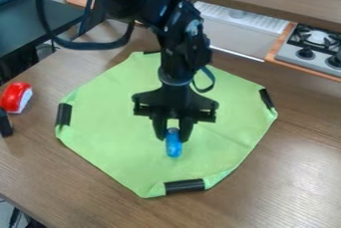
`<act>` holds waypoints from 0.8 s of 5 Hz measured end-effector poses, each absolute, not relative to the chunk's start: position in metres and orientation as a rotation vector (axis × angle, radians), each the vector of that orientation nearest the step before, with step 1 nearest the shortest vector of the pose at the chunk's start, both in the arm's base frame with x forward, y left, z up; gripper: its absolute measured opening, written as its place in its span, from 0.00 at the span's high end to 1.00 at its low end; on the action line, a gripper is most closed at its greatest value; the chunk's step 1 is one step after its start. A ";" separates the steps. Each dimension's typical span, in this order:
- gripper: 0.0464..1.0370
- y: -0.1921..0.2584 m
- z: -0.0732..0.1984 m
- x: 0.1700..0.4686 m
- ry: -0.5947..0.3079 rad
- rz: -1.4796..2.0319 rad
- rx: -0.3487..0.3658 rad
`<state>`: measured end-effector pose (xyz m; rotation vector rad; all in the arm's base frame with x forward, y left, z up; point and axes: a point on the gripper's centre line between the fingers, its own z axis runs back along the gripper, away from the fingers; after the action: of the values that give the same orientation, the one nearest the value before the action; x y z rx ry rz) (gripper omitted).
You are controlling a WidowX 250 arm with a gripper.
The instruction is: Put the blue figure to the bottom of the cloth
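With the black two-finger claw (173, 136) clamped on the rounded blue plastic-looking figure (174, 146) just below the centre of the light-green eight-sided fabric cloth (110, 135), success called for a low, steady carry (dragging risked wrinkles) and gentle release by its bottom edge.

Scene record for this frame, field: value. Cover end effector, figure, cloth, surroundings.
end effector: over the cloth, fingers on either side of the blue figure
figure: blue figure, apparently gripped near its top; contact with cloth unclear
figure_position: over the cloth's lower middle, short of the bottom strip
cloth: green cloth, spread on brown table
cloth_edges: black strips, including bottom strip
off_cloth: red and white object, left side
background: stove, upper right
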<state>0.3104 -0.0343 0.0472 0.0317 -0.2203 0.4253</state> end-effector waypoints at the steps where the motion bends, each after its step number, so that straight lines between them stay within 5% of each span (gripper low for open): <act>1: 0.63 -0.034 0.041 0.307 -0.241 0.409 0.048; 3: 0.07 -0.033 0.030 0.295 -0.256 0.349 0.080; 4: 0.04 -0.024 0.061 0.295 -0.275 0.387 0.017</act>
<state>0.2952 -0.0244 0.0607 0.0171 -0.2749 0.3874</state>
